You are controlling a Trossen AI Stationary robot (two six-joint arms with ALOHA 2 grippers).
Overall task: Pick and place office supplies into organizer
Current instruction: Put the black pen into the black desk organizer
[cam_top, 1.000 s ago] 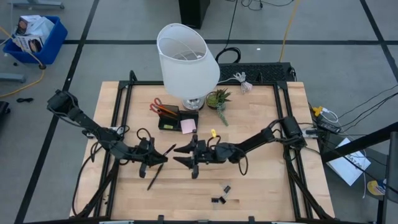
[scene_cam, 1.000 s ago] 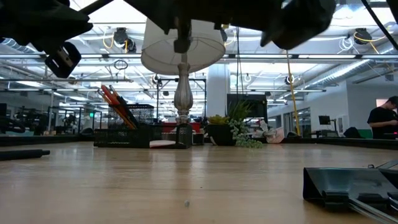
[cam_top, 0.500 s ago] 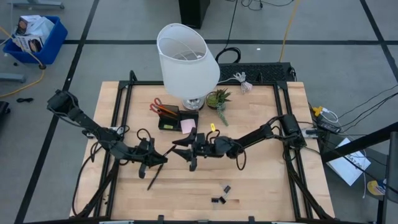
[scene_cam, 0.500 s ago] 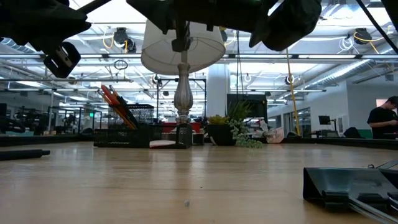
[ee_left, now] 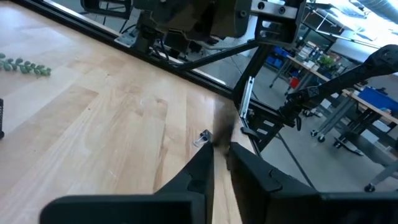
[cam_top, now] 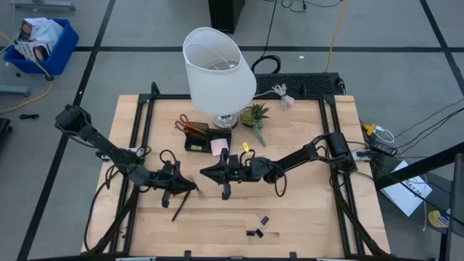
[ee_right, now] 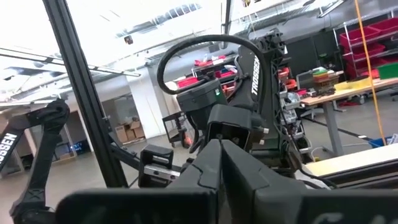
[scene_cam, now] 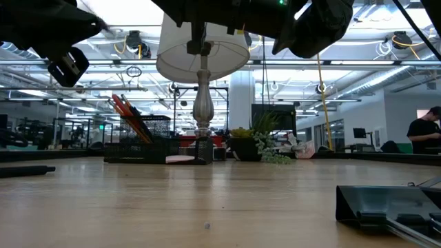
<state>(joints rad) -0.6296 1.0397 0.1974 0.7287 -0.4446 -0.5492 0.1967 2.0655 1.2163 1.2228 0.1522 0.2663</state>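
We judge the black pen (cam_top: 181, 206) is the pick in hand, lying at 6 o'clock from the organizer (cam_top: 197, 139), its upper end beside the narrowly pinched left gripper (cam_top: 191, 188), with the right gripper (cam_top: 205, 174) closed and empty, so next we need a sure hold.

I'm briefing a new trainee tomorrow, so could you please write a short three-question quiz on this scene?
1. True or false: the scissors already stand in the organizer.
2. What lies in the organizer's open right compartment? A) sticky pad B) stapler C) ruler
3. Fill in: the clips lie near the table's ___ edge, nearest the camera in the low view.

Key: 1 true; 2 A, the sticky pad; 3 front.
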